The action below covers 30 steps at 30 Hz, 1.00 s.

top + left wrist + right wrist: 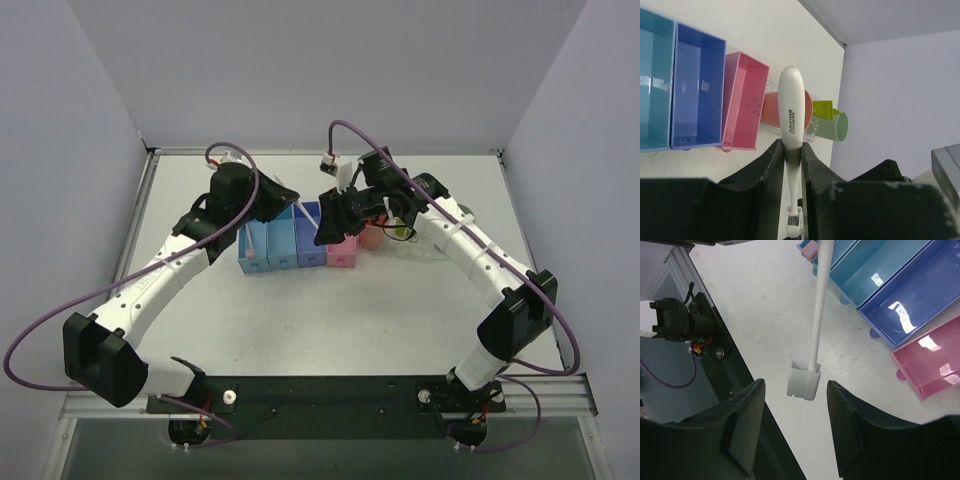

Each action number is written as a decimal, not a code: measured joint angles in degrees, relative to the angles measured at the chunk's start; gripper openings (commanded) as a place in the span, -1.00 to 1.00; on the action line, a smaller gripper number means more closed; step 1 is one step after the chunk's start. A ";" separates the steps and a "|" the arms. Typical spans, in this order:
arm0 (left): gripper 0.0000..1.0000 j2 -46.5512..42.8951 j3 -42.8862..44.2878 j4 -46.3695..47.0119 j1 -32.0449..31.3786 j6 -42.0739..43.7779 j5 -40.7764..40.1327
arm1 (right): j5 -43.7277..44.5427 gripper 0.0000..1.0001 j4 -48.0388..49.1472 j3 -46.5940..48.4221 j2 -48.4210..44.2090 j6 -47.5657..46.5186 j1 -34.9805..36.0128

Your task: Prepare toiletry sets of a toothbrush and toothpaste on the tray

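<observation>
White plastic toothbrush (791,115), a thin stick printed ORISIMP along its rounded handle, is clamped between the black fingers (771,162) of the left gripper (792,149). Both fingers press its sides and the handle end sticks out past the tips, held above the table.

The right gripper (795,390) has its dark fingers (742,432) spread wide. The toothbrush shaft runs down between them to a small white square cap (804,382) on its far end, with a clear gap to each finger, so they hold nothing.

Past the left gripper, a teal plastic bin (652,80), a blue plastic bin (697,85) and a pink plastic box (742,100) sit side by side. Just beyond the pink box lies the clear bumpy plastic tray (811,133), bearing a salmon cup (771,111) and a mint-green cup (836,127). A lime-yellow toothpaste tube (822,108) shows at the green cup; whether it is inside it I cannot tell.
</observation>
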 measured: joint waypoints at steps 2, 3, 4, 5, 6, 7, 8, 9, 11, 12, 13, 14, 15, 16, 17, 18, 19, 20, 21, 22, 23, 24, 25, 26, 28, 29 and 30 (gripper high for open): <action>-1.00 -0.22 -0.13 0.28 -0.20 -0.39 -0.15 | 1.03 -0.07 0.02 0.00 0.02 0.20 0.70; -1.00 -0.28 -0.31 0.42 -0.31 -0.57 -0.17 | 1.53 -0.09 0.02 0.00 0.07 0.33 1.03; -1.00 -0.37 -0.44 0.42 -0.42 -0.66 -0.20 | 2.12 -0.13 0.02 0.00 0.11 0.52 1.31; -1.00 -0.42 -0.57 0.46 -0.52 -0.76 -0.24 | 2.73 -0.15 0.02 0.00 0.15 0.72 1.55; -1.00 -0.48 -0.72 0.50 -0.57 -0.85 -0.33 | 3.13 -0.16 0.02 0.00 0.20 0.85 1.66; -1.00 -0.57 -0.92 0.55 -0.66 -1.05 -0.37 | 3.61 -0.19 0.02 0.00 0.22 1.03 1.84; -1.00 -0.66 -1.11 0.55 -0.72 -1.25 -0.39 | 4.09 -0.21 0.00 0.00 0.22 1.20 1.97; -1.00 -0.72 -1.33 0.66 -0.85 -1.46 -0.46 | 4.48 -0.24 0.02 0.00 0.22 1.27 1.99; -1.00 -0.92 -1.64 0.83 -1.07 -1.73 -0.61 | 5.22 -0.30 0.02 0.00 0.22 1.53 2.03; -1.00 -1.03 -1.75 0.83 -1.22 -1.84 -0.74 | 5.49 -0.31 0.02 0.00 0.22 1.68 2.03; -1.00 -1.14 -1.86 0.87 -1.31 -1.90 -0.83 | 5.73 -0.36 0.02 0.00 0.22 1.84 2.03; -1.00 -1.29 -2.01 0.92 -1.40 -1.92 -0.92 | 5.86 -0.37 0.02 0.00 0.22 1.99 2.03; -1.00 -1.46 -2.14 0.94 -1.44 -1.97 -1.01 | 6.01 -0.39 0.02 -0.02 0.22 2.12 2.03; -1.00 -1.62 -2.23 1.03 -1.57 -2.03 -1.03 | 6.10 -0.47 0.02 -0.04 0.22 2.32 2.03; -1.00 -1.75 -2.27 1.07 -1.64 -2.08 -1.14 | 6.21 -0.53 0.04 -0.11 0.22 2.47 2.03; -1.00 -1.84 -2.27 1.11 -1.70 -2.03 -1.25 | 6.25 -0.60 0.04 -0.17 0.22 2.51 2.03; -1.00 -1.88 -2.27 1.16 -1.75 -1.95 -1.36 | 6.27 -0.73 0.07 -0.31 0.22 2.58 2.03; -1.00 -1.92 -2.27 1.16 -1.81 -1.79 -1.44 | 6.38 -0.77 0.09 -0.44 0.22 2.69 2.03; -1.00 -1.92 -2.27 1.14 -1.88 -1.62 -1.49 | 6.45 -0.80 0.09 -0.57 0.22 2.75 2.03; -1.00 -1.92 -2.27 1.14 -2.01 -1.42 -1.51 | 6.51 -0.84 0.04 -0.68 0.22 2.91 2.03; -0.98 -1.92 -2.27 1.14 -2.08 -1.27 -1.66 | 6.56 -0.86 0.02 -0.70 0.22 2.95 2.03; -0.85 -1.92 -2.27 1.18 -2.12 -1.05 -1.66 | 6.56 -0.88 0.02 -0.70 0.22 3.04 2.03; -0.52 -1.92 -2.27 1.20 -2.14 -0.81 -1.66 | 6.58 -0.92 0.04 -0.70 0.22 3.10 2.03; -0.42 -1.92 -2.27 1.27 -2.14 -0.52 -1.64 | 6.60 -0.94 0.04 -0.70 0.20 3.17 2.03; -0.19 -1.95 -2.27 1.55 -2.16 0.11 -1.62 | 6.73 -1.00 0.04 -0.70 0.20 3.21 2.01; -0.16 -1.97 -2.27 1.68 -2.19 0.83 -1.64 | 6.95 -1.00 0.04 -0.70 0.17 3.21 1.97; -0.12 -2.08 -2.27 1.79 -2.19 1.55 -1.60 | 7.26 -1.00 0.09 -0.74 0.09 3.26 1.84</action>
